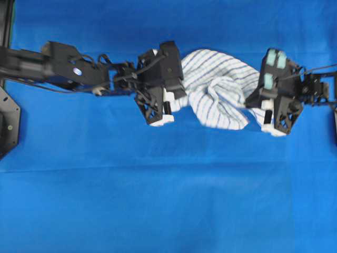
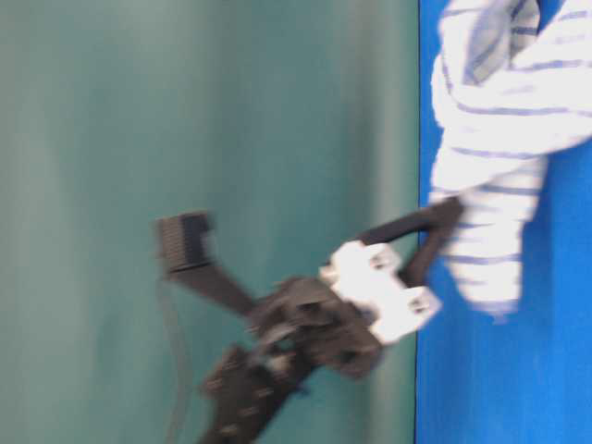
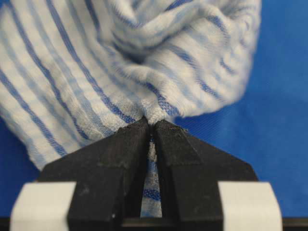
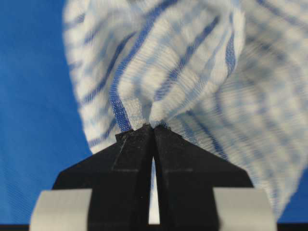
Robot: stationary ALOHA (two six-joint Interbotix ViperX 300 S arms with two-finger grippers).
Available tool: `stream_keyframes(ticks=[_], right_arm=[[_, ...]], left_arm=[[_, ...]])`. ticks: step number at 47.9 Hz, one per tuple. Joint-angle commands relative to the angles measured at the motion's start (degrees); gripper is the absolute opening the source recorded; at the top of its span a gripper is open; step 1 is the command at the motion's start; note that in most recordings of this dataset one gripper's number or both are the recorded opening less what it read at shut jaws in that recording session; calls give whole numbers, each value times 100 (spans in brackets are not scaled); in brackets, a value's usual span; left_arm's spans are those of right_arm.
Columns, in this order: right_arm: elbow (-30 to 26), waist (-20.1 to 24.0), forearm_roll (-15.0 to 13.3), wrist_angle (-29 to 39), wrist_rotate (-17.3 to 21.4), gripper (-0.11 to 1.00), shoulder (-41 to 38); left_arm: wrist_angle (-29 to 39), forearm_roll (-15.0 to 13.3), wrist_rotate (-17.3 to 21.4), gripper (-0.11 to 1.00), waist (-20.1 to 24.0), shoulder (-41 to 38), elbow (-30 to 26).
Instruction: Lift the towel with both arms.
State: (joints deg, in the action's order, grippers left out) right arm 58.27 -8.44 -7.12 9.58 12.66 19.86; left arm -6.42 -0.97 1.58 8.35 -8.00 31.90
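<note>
The towel (image 1: 218, 87), white with thin blue stripes, hangs rumpled between my two arms above the blue cover. My left gripper (image 1: 176, 100) is shut on its left edge; in the left wrist view the black fingertips (image 3: 139, 132) pinch a fold of the towel (image 3: 120, 67). At the towel's right end sits my right gripper (image 1: 258, 110), with teal parts, also shut on the cloth; its wrist view shows the towel (image 4: 192, 72) bunched at the closed tips (image 4: 153, 127). In the table-level view the towel (image 2: 499, 120) hangs from one black finger (image 2: 421, 245).
The blue table cover (image 1: 168, 195) spreads all around under the arms. A black frame part (image 1: 8, 124) stands at the left edge. In the table-level view a green wall (image 2: 231, 111) fills the left side.
</note>
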Motion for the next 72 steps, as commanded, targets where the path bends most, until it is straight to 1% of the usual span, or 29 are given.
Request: stream_keyframes(ticks=[1,5,10,16,23,35,45,53,60,72], right_arm=[[-272,0,-9,352,-26,0,448],[-501,0,-26,738,-44,0,782],[-853,0,-114,1213,-88,0,1160],[-1266,-18,-439,1556,-105,0,1406],[-1784,-105,-809,1863,-105,0,1450],[-2540,-229,-1169,2215,-105,0,1415],[-3155,-229,-1230,2435,-149,0,1406],[-3437,-229,-1230,2558,-290,0,1406],[-3472,-229,-1222,2549,-343,0,1397],[-3507,-229,-1222,2531,-369,0,1274]], left_arm=[[299,-9,9,3,18,606,-35],[633,-9,18,3,18,958,-35],[1046,-9,35,3,18,1380,-35],[1573,-9,35,3,44,1907,-26],[2065,-9,35,3,88,2505,-35],[2408,-9,35,3,299,3507,-35],[2531,-9,44,3,422,4148,-149],[2707,-9,132,3,422,4430,-316],[2786,-9,308,3,387,4438,-299],[2786,-9,448,3,352,4395,-316]])
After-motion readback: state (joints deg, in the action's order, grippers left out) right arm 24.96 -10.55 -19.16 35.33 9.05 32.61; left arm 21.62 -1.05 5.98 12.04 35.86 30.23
